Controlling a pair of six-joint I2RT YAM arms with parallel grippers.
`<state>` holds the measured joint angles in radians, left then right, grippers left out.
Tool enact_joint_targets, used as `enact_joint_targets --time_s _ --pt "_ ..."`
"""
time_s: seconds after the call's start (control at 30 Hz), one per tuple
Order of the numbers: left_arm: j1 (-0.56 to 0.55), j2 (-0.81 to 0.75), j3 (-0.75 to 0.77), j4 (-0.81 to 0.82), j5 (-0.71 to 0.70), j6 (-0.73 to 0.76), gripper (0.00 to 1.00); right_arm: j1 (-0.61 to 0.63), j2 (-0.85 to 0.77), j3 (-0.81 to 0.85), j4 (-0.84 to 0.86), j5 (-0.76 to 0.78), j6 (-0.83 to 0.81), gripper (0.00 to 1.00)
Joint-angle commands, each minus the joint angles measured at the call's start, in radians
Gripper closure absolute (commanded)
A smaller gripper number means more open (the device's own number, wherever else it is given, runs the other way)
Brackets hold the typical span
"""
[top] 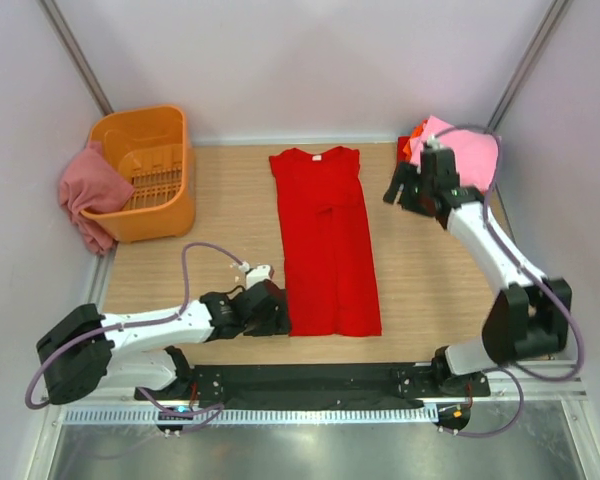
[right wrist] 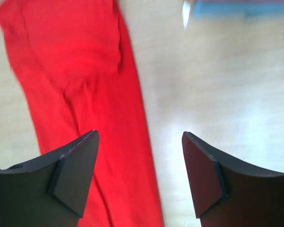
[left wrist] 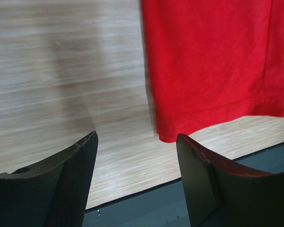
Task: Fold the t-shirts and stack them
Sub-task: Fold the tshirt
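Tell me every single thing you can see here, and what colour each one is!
red t-shirt: one, bright red, flat in the middle of the table, sides folded in
pink t-shirt: one, light pink, far right corner
orange t-shirt: one, orange, peeking out under the pink one
another red t-shirt: one, red, peeking out under the pink one
dusty rose shirt: one, dusty rose, crumpled over the basket's left side
basket: one, orange, far left corner
table: one, light wood
left arm: one, white and black, near left
right arm: one, white and black, right side
left claw: one, black, open, by the red t-shirt's near left corner
right claw: one, black, open, above the table beside the red t-shirt
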<state>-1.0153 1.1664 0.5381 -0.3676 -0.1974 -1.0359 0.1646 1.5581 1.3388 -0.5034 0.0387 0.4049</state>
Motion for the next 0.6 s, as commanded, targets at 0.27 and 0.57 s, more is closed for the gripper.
enact_joint_targets --time_s 0.27,0.57 --pt "-0.097 0.174 0.034 0.162 -0.054 -0.084 0.37 0.021 -0.452 -0.69 0.108 -0.306 0.158 0.38" --pt "-0.131 0.199 0.043 0.157 -0.063 -0.113 0.8 0.102 -0.636 -0.868 0.045 -0.317 0.276 0.39"
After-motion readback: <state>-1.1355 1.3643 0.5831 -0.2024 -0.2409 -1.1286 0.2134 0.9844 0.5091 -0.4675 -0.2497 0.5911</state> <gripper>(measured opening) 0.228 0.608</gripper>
